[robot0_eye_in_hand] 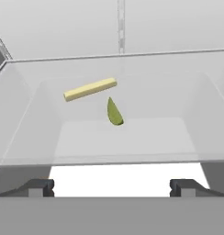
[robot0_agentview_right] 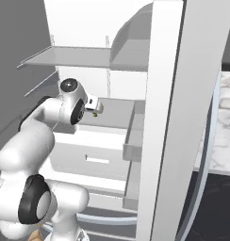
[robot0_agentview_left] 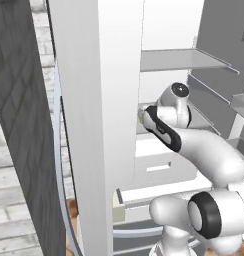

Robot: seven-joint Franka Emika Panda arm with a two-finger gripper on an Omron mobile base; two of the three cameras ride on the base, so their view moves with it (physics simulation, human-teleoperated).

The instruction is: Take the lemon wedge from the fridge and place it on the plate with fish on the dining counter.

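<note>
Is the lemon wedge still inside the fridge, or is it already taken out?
Inside. The lemon wedge lies on a white fridge shelf beside a pale yellow stick, ahead of the open jaws, untouched.

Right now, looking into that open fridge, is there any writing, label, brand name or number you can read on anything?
None: no words, numbers or signs can be read anywhere.
Tall grey steel fridge with white interior: plain surfaces, no brand or label.
Small yellow-green lemon wedge: no sticker.
Pale yellow stick-shaped block beside it on the shelf: unmarked.
White arm's two-finger gripper: no lettering visible.
</note>
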